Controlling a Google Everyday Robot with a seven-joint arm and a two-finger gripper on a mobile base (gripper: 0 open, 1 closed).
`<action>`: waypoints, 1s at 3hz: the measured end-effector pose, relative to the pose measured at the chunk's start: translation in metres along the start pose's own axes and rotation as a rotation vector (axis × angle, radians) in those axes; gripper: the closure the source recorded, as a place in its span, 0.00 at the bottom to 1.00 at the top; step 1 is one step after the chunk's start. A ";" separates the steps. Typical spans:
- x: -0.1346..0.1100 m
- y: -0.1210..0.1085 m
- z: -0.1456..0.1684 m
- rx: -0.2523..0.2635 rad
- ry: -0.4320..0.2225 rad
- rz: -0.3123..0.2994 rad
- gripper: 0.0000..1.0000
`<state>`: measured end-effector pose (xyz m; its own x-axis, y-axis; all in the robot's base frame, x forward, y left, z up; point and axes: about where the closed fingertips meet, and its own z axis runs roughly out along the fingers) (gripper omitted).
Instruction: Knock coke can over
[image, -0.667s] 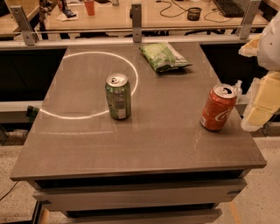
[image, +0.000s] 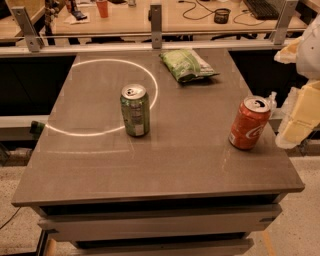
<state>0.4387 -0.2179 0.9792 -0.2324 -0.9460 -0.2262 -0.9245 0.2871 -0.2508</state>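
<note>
Fingers (image: 296, 122) just beside the coke can (image: 249, 125)

On the table (image: 165, 170), the coke can (image: 249, 123) sits near the right edge, with the gripper (image: 286, 118) just right of it. The other can (image: 135, 110) stands left of centre, and the bag (image: 187, 65) lies behind.

Upright green can (image: 135, 110) on the grey table (image: 190, 167), green snack bag (image: 187, 65) lying near its far edge.
</note>
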 end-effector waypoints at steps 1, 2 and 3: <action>0.030 -0.013 0.002 0.009 -0.080 0.103 0.00; 0.068 -0.018 0.018 0.014 -0.264 0.218 0.00; 0.086 -0.022 0.037 0.047 -0.474 0.236 0.00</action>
<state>0.4503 -0.2997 0.9300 -0.2603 -0.6858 -0.6796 -0.8464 0.5008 -0.1812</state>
